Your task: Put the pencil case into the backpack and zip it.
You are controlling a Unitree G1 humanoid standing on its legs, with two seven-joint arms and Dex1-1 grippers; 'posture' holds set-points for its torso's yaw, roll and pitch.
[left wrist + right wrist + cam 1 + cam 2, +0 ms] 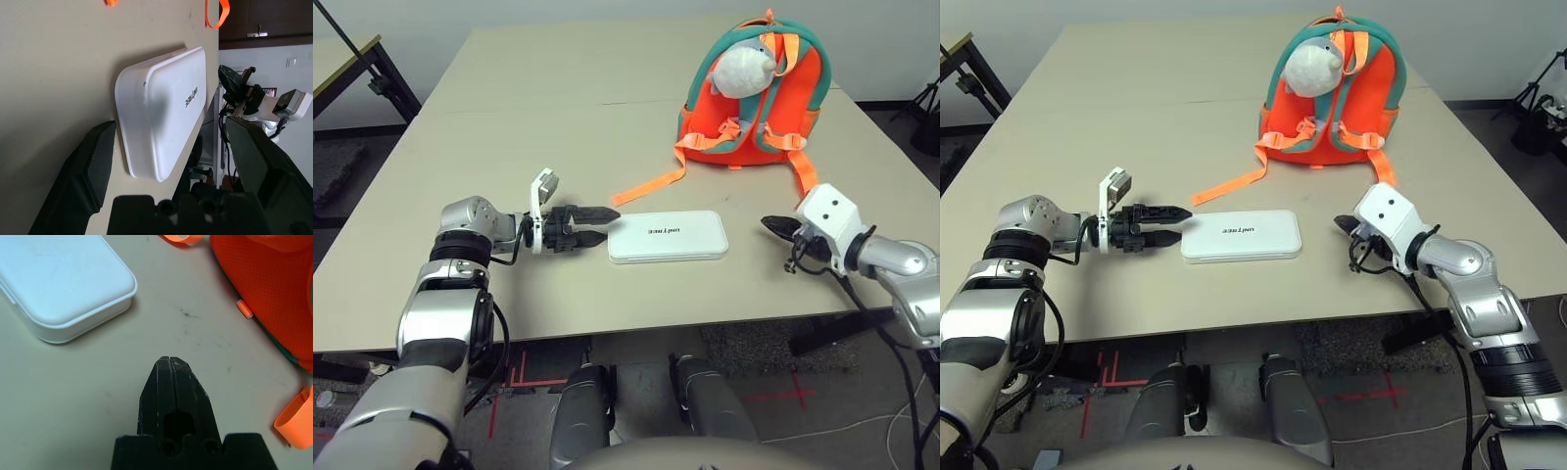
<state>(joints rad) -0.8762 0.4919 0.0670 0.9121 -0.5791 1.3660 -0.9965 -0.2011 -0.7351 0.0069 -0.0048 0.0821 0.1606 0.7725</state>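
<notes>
While the pencil case (668, 237) lies flat on the bench (509, 117), lettering side up, near the front edge and roughly mid-way between the two arms, the left end effector (599, 224) sits level just off the case's left short end with its two black fingers (95, 166) spread wide, one either side of that end in the left wrist view, tips right at the case corner but not clamped on it, whether they touch it can't be told; it holds nothing. Right end effector (773, 226) is fully shut, both fingers (173, 391) pressed together into one black wedge, empty, hovering low over bare bench to the right of the case and clearly apart from it, pointing toward the case's right end. Backpack (754, 93) stands upright further back on the bench, right of centre, orange body with teal trim, strap side facing the robot, grey-white plush fish charm (744, 67) hanging near its top. One long orange strap (651, 184) trails forward-left across the bench toward the case, its end near the case's far left corner without reaching it; another strap (803, 176) runs down toward the right end effector's white wrist housing
</notes>
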